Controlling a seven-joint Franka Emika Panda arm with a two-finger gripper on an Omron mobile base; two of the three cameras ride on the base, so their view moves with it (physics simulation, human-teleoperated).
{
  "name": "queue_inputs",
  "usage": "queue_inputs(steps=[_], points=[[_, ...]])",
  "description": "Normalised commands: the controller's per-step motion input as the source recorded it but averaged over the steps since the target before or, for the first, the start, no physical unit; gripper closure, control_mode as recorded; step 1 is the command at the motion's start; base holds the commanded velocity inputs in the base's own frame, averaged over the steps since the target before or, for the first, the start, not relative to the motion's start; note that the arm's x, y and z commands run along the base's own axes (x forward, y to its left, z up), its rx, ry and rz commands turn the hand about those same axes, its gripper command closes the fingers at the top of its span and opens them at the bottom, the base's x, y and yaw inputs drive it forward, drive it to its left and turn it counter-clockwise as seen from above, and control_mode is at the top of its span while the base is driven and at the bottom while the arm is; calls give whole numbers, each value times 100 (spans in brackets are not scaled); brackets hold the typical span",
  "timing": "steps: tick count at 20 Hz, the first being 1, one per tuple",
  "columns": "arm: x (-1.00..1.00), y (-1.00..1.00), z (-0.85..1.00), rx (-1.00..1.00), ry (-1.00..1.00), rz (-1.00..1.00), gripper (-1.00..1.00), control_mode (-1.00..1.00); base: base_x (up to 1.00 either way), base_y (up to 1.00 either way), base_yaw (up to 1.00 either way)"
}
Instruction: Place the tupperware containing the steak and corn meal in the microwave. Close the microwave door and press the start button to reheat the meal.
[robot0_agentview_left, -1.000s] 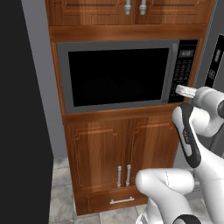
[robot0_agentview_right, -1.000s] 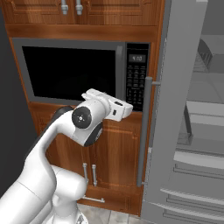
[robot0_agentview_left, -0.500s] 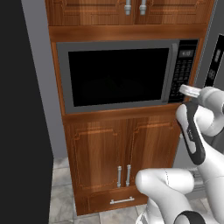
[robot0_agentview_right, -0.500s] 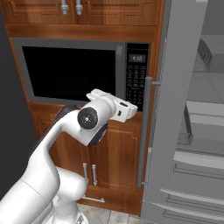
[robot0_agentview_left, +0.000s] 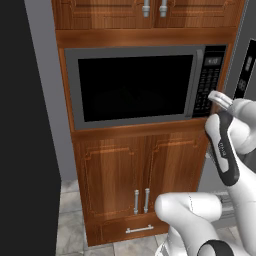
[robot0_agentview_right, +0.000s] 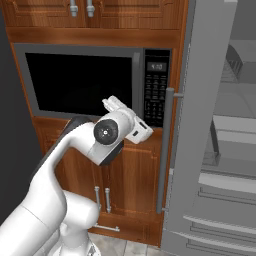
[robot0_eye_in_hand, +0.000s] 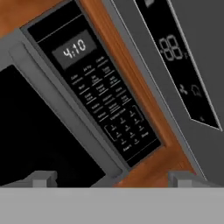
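**Microwave shut, hand parked at the keypad**

The microwave door (robot0_agentview_left: 135, 87) is closed flush on the microwave (robot0_agentview_right: 92, 82), glass dark, so I can't really make out anything inside. The gripper (robot0_eye_in_hand: 109, 177) sits in front of the black keypad (robot0_eye_in_hand: 111, 111), fingers spread wide, holding nothing. Clock display (robot0_eye_in_hand: 73, 47) lit. Grey fridge (robot0_agentview_right: 210, 125) just right.
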Motion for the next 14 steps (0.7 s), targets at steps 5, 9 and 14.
queue_inputs(steps=[5, 9, 14], points=[[-13, 10, 0, 43, 1, -10, -100, -100, 0, 0, 0], [-30, 0, 0, 45, 0, -12, -100, -100, 0, 0, 0], [-18, 0, -3, 36, 1, -11, 100, -100, 0, 0, 0]])
